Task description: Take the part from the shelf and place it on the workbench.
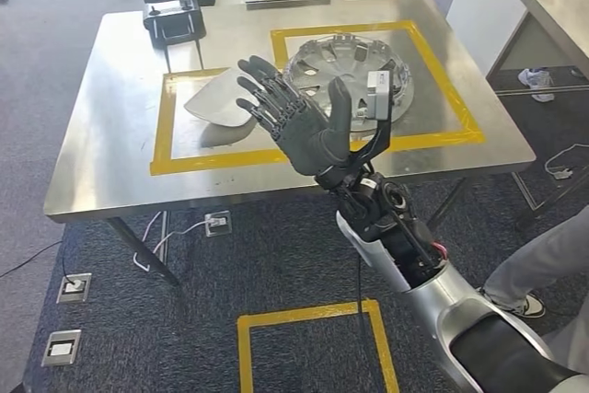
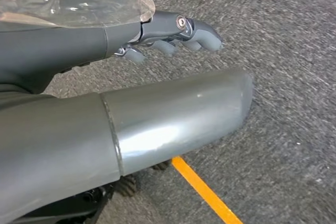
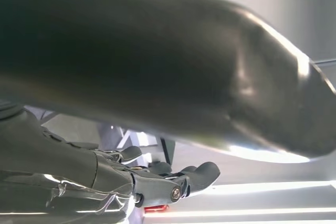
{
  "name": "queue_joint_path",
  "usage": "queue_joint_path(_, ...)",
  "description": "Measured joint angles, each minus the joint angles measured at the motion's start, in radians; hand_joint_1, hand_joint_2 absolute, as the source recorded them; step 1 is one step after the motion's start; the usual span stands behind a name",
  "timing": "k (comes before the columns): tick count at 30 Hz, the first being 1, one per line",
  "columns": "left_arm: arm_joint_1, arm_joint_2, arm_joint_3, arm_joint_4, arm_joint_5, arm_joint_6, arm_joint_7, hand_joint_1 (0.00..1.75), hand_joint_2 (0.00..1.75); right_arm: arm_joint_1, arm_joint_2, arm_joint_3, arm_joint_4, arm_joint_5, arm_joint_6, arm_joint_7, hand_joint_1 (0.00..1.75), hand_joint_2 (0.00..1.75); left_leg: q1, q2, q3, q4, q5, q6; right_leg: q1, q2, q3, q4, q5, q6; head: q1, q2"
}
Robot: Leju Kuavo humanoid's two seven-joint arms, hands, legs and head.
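While the right hand (image 1: 306, 126) is raised at the centre of the head view, its fingers (image 1: 267, 98) are spread wide, holding nothing. Behind it on the steel tabletop (image 1: 104, 163), inside yellow tape outlines, lie a silver wheel cover (image 1: 347, 57) and, left of it, a pale curved part (image 1: 222, 98). Over grey carpet (image 2: 285, 77), the left hand (image 2: 166, 35) grips nothing, its fingers loosely extended.

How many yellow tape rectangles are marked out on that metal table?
2: a left yellow tape rectangle around the pale grey curved panel, and a right yellow tape rectangle around the round silver hubcap.
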Motion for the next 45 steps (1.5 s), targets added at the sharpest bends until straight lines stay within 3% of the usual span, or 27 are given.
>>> queue_joint_path(2, 0.0, 0.0, 0.001, 0.0, 0.001, 0.0, -0.001, 0.0, 0.0, -0.001, 0.0, 0.0, 0.0, 0.0, 0.002, -0.002, 0.0, 0.0, -0.001, -0.001, -0.014, 0.011, 0.006, -0.01, 0.003, 0.003, 0.055, -0.1, 0.018, -0.006, 0.002, 0.0)
queue_joint_path(6, 0.004, 0.003, 0.002, 0.0, 0.002, 0.0, -0.003, 0.0, 0.0, 0.005, 0.0, 0.001, 0.002, 0.0, 0.005, -0.005, 0.0, 0.0, -0.001, -0.005, -0.035, 0.024, 0.012, -0.038, 0.004, 0.002, 0.05, -0.125, 0.029, -0.024, 0.001, 0.0)
queue_joint_path(8, 0.005, 0.005, 0.002, 0.0, 0.002, 0.0, -0.003, 0.0, 0.0, 0.004, 0.0, 0.001, 0.004, 0.0, 0.005, -0.006, 0.0, 0.0, 0.001, -0.007, -0.068, 0.094, -0.053, -0.049, 0.0, -0.001, 0.033, -0.132, 0.044, -0.039, -0.006, 0.0)
queue_joint_path(10, 0.006, 0.006, 0.003, 0.0, 0.003, 0.001, -0.003, 0.0, 0.0, 0.006, 0.0, 0.001, 0.003, 0.0, 0.006, -0.007, 0.0, 0.0, 0.002, -0.007, -0.115, 0.232, -0.146, -0.056, 0.002, -0.003, 0.009, -0.129, 0.062, -0.048, -0.013, 0.0)
queue_joint_path(11, 0.007, 0.005, 0.003, 0.0, 0.004, 0.001, -0.003, 0.0, 0.0, 0.007, 0.0, 0.001, 0.003, 0.0, 0.006, -0.007, 0.0, 0.0, 0.003, -0.006, -0.131, 0.295, -0.171, -0.058, 0.004, -0.004, -0.005, -0.127, 0.071, -0.05, -0.015, 0.0)
queue_joint_path(12, 0.008, 0.005, 0.003, 0.0, 0.005, 0.001, -0.003, 0.0, 0.0, 0.009, 0.0, 0.001, 0.003, 0.0, 0.007, -0.006, 0.0, 0.0, 0.003, -0.006, -0.133, 0.33, -0.172, -0.058, 0.005, -0.004, -0.018, -0.126, 0.08, -0.051, -0.016, 0.0)
queue_joint_path(13, 0.008, 0.004, 0.003, 0.0, 0.006, 0.001, -0.003, 0.0, 0.0, 0.01, 0.0, 0.001, 0.003, 0.0, 0.008, -0.005, 0.0, 0.0, 0.003, -0.006, -0.119, 0.331, -0.151, -0.056, 0.006, -0.004, -0.031, -0.124, 0.09, -0.051, -0.016, 0.0)
queue_joint_path(15, 0.008, 0.005, 0.003, 0.0, 0.007, 0.001, -0.004, 0.0, 0.0, 0.011, 0.0, 0.001, 0.002, 0.0, 0.011, -0.003, 0.0, 0.0, 0.002, -0.007, -0.039, 0.233, -0.093, -0.049, 0.007, -0.004, -0.054, -0.121, 0.109, -0.049, -0.016, 0.0)
queue_joint_path(17, 0.005, 0.007, 0.003, 0.0, 0.007, 0.001, -0.006, 0.0, 0.0, 0.009, 0.0, 0.0, -0.002, 0.0, 0.013, 0.0, 0.0, 0.0, -0.003, -0.007, 0.064, 0.081, -0.083, -0.037, 0.01, -0.003, -0.068, -0.122, 0.128, -0.041, -0.016, 0.0)
queue_joint_path(19, 0.003, 0.008, 0.003, 0.0, 0.007, 0.001, -0.008, 0.0, 0.0, 0.006, 0.0, -0.001, -0.006, 0.0, 0.015, 0.002, 0.0, 0.0, -0.01, -0.008, 0.106, 0.003, -0.089, -0.025, 0.011, -0.004, -0.073, -0.13, 0.151, -0.031, -0.015, 0.0)
queue_joint_path(21, 0.003, 0.007, 0.003, 0.0, 0.007, 0.001, -0.009, 0.0, 0.0, 0.004, -0.001, -0.001, -0.006, 0.0, 0.016, 0.004, 0.0, 0.0, -0.008, -0.006, 0.089, -0.004, -0.067, -0.011, 0.009, -0.003, -0.082, -0.136, 0.163, -0.019, -0.016, 0.0)
queue_joint_path(22, 0.004, 0.007, 0.003, 0.0, 0.007, 0.001, -0.009, 0.0, 0.0, 0.005, -0.002, -0.002, -0.006, 0.0, 0.016, 0.005, 0.0, 0.0, -0.006, -0.004, 0.077, -0.006, -0.055, -0.004, 0.01, -0.002, -0.092, -0.122, 0.141, -0.014, -0.016, 0.0)
queue_joint_path(23, 0.006, 0.006, 0.003, 0.0, 0.008, 0.0, -0.009, 0.0, 0.0, 0.006, -0.003, -0.002, -0.005, 0.0, 0.016, 0.006, 0.0, 0.0, -0.003, -0.002, 0.063, -0.009, -0.04, 0.003, 0.01, 0.0, -0.105, -0.086, 0.094, -0.01, -0.014, 0.0)
queue_joint_path(25, 0.007, 0.005, 0.003, 0.0, 0.008, -0.001, -0.009, 0.0, 0.0, 0.006, -0.005, -0.002, -0.005, 0.0, 0.016, 0.007, 0.0, 0.0, -0.003, 0.001, 0.031, -0.008, -0.013, 0.01, 0.009, 0.0, -0.133, 0.051, -0.029, -0.005, -0.007, 0.0)
queue_joint_path(26, 0.008, 0.005, 0.003, 0.0, 0.008, -0.001, -0.009, 0.0, 0.0, 0.006, -0.005, -0.002, -0.004, 0.0, 0.016, 0.007, 0.0, 0.0, -0.003, 0.001, 0.014, -0.007, 0.0, 0.01, 0.008, 0.0, -0.141, 0.126, -0.067, -0.003, -0.004, 0.0)
queue_joint_path(27, 0.008, 0.005, 0.003, 0.0, 0.008, -0.002, -0.009, 0.0, 0.0, 0.006, -0.006, -0.002, -0.004, -0.001, 0.016, 0.007, 0.0, 0.0, -0.003, 0.001, -0.003, -0.006, 0.014, 0.009, 0.008, 0.0, -0.139, 0.179, -0.075, -0.002, -0.003, 0.0)
queue_joint_path(29, 0.008, 0.004, 0.003, 0.0, 0.009, -0.002, -0.009, 0.0, 0.0, 0.006, -0.007, -0.001, -0.004, -0.001, 0.016, 0.007, 0.0, 0.0, -0.003, 0.001, -0.038, -0.004, 0.039, 0.006, 0.008, 0.0, -0.094, 0.189, -0.025, -0.003, -0.001, 0.0)
queue_joint_path(31, 0.009, 0.004, 0.003, 0.0, 0.01, -0.002, -0.009, 0.0, 0.0, 0.005, -0.007, -0.001, -0.004, -0.002, 0.016, 0.006, 0.0, 0.0, -0.004, 0.0, -0.067, 0.001, 0.063, -0.001, 0.01, 0.0, 0.017, 0.063, 0.008, -0.009, 0.002, 0.0)
queue_joint_path(32, 0.009, 0.004, 0.003, 0.0, 0.01, -0.002, -0.009, 0.0, 0.0, 0.003, -0.008, -0.001, -0.004, -0.003, 0.016, 0.006, 0.0, 0.0, -0.006, -0.001, -0.076, 0.003, 0.074, -0.006, 0.011, 0.001, 0.081, -0.028, -0.003, -0.014, 0.004, 0.0)
queue_joint_path(34, 0.009, 0.006, 0.003, 0.0, 0.01, -0.002, -0.009, 0.0, 0.0, -0.002, -0.008, -0.001, -0.006, -0.004, 0.017, 0.005, 0.0, 0.0, -0.007, -0.001, -0.082, -0.002, 0.099, -0.016, 0.016, 0.002, 0.152, -0.144, -0.032, -0.022, 0.004, 0.0)
queue_joint_path(36, 0.01, 0.008, 0.003, 0.0, 0.012, -0.004, -0.009, 0.0, 0.0, -0.001, -0.008, -0.001, -0.005, -0.004, 0.017, 0.004, 0.0, 0.0, -0.006, -0.003, -0.086, -0.009, 0.115, -0.026, 0.014, 0.0, 0.137, -0.16, -0.019, -0.033, 0.0, 0.0)
queue_joint_path(37, 0.011, 0.009, 0.003, 0.0, 0.013, -0.005, -0.009, 0.0, 0.0, -0.001, -0.008, 0.0, -0.005, -0.004, 0.017, 0.004, 0.0, 0.0, -0.005, -0.004, -0.095, 0.002, 0.097, -0.032, 0.012, -0.003, 0.126, -0.162, -0.008, -0.04, -0.004, 0.0)
queue_joint_path(39, 0.013, 0.011, 0.003, 0.0, 0.014, -0.005, -0.009, 0.0, 0.0, 0.0, -0.008, 0.0, -0.004, -0.004, 0.017, 0.004, 0.0, 0.0, -0.001, -0.005, -0.129, 0.088, -0.007, -0.041, 0.008, -0.007, 0.094, -0.162, 0.022, -0.055, -0.014, 0.0)
queue_joint_path(41, 0.013, 0.013, 0.003, 0.0, 0.015, -0.005, -0.009, 0.0, 0.0, 0.0, -0.008, 0.001, -0.004, -0.004, 0.016, 0.004, 0.0, 0.0, 0.001, -0.004, -0.164, 0.235, -0.109, -0.049, 0.009, -0.006, 0.056, -0.16, 0.053, -0.06, -0.02, 0.0)
queue_joint_path(42, 0.013, 0.012, 0.003, 0.0, 0.015, -0.006, -0.009, 0.0, 0.0, 0.0, -0.008, 0.001, -0.004, -0.004, 0.015, 0.004, 0.0, 0.0, 0.001, -0.004, -0.171, 0.298, -0.117, -0.051, 0.009, -0.006, 0.035, -0.157, 0.069, -0.06, -0.02, 0.0)
queue_joint_path(43, 0.013, 0.012, 0.003, 0.0, 0.015, -0.006, -0.009, 0.0, 0.0, 0.0, -0.008, 0.001, -0.004, -0.004, 0.015, 0.004, 0.0, 0.0, 0.002, -0.004, -0.165, 0.335, -0.096, -0.052, 0.009, -0.006, 0.014, -0.154, 0.083, -0.058, -0.021, 0.0)
queue_joint_path(45, 0.013, 0.011, 0.003, 0.0, 0.015, -0.006, -0.009, 0.0, 0.0, 0.0, -0.008, 0.002, -0.004, -0.004, 0.014, 0.004, 0.0, 0.0, 0.003, -0.004, -0.107, 0.309, -0.027, -0.05, 0.009, -0.006, -0.026, -0.145, 0.108, -0.053, -0.021, 0.0)
